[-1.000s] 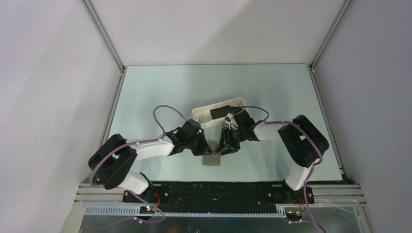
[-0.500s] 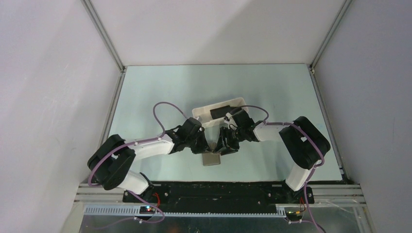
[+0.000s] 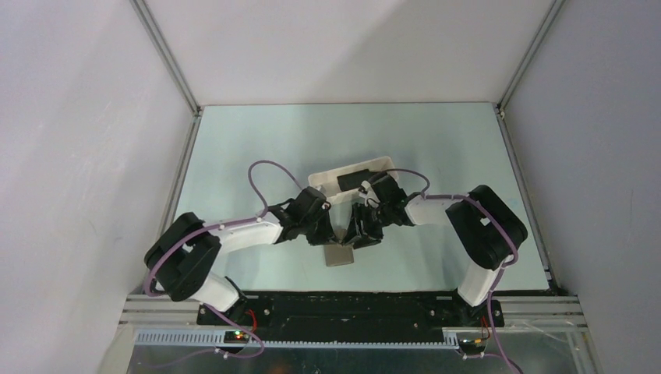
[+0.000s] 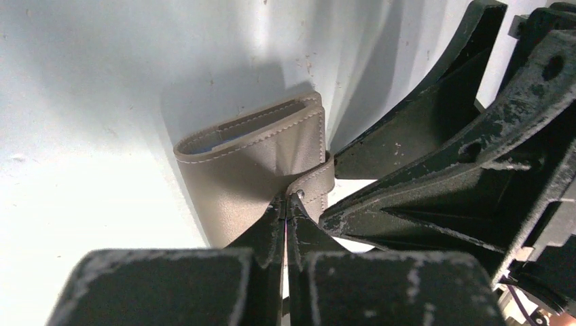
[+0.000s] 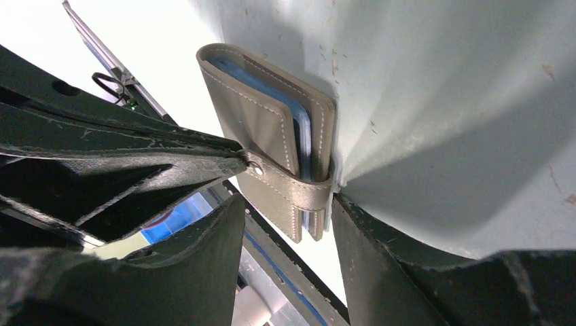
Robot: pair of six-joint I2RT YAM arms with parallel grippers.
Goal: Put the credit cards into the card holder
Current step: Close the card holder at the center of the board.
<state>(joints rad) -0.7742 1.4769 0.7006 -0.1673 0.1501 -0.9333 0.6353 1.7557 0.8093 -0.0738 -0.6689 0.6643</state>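
The card holder (image 3: 340, 256) lies folded on the table (image 3: 257, 148), at 6 o'clock from the table's middle and close to the arms' bases. In the right wrist view we see the card holder (image 5: 272, 129) with silvery-blue lining showing along its open edge, and its strap tab (image 5: 285, 180) wrapped over that edge.

The left gripper (image 4: 286, 204) reaches in from 10 o'clock of the card holder (image 4: 251, 163), its fingers pressed together and pinching the strap tab (image 4: 314, 185) near the snap. The right gripper (image 5: 286, 202) comes in from 1 o'clock with its fingers spread, one on each side of the strap end; we cannot tell whether either finger touches the leather.

At 12 o'clock from the card holder, just behind both grippers, stands a white tray (image 3: 323, 185) with a black credit card (image 3: 355, 180) lying in it.
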